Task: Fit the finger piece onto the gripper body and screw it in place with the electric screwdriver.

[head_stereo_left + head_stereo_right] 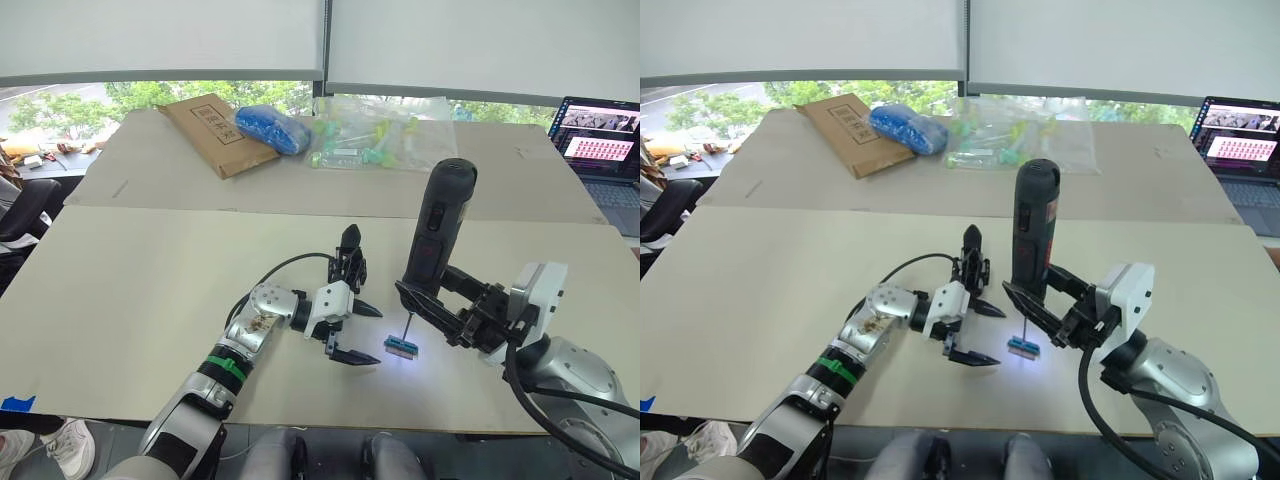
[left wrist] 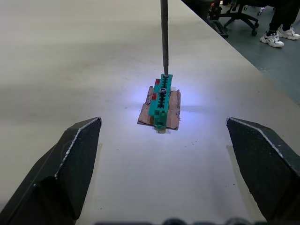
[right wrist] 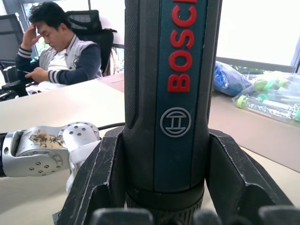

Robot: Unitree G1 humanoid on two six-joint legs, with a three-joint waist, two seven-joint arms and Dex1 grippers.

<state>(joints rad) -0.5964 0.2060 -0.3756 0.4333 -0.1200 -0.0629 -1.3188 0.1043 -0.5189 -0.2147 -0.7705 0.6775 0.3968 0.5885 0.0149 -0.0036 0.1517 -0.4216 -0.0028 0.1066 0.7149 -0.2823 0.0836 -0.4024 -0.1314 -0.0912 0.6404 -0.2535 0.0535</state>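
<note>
My right gripper [image 1: 443,300] is shut on the electric screwdriver [image 1: 440,225], a black pen-shaped tool with red lettering [image 3: 180,47], and holds it upright. Its thin bit [image 2: 164,37] points down onto a small green-and-brown block [image 1: 401,347] lit by the white tip light. My left gripper [image 1: 368,333] lies just left of the block, open, with nothing between its fingers [image 2: 70,164]. The gripper body [image 1: 348,262], a small black assembly with a pointed finger sticking up, stands right behind the left gripper. The finger piece is out of view.
On the far table lie a brown cardboard envelope [image 1: 205,130], a blue bag [image 1: 272,128] and clear bags of green parts [image 1: 370,145]. A laptop [image 1: 600,140] stands at the far right. A person [image 3: 61,47] sits beyond the table's left side.
</note>
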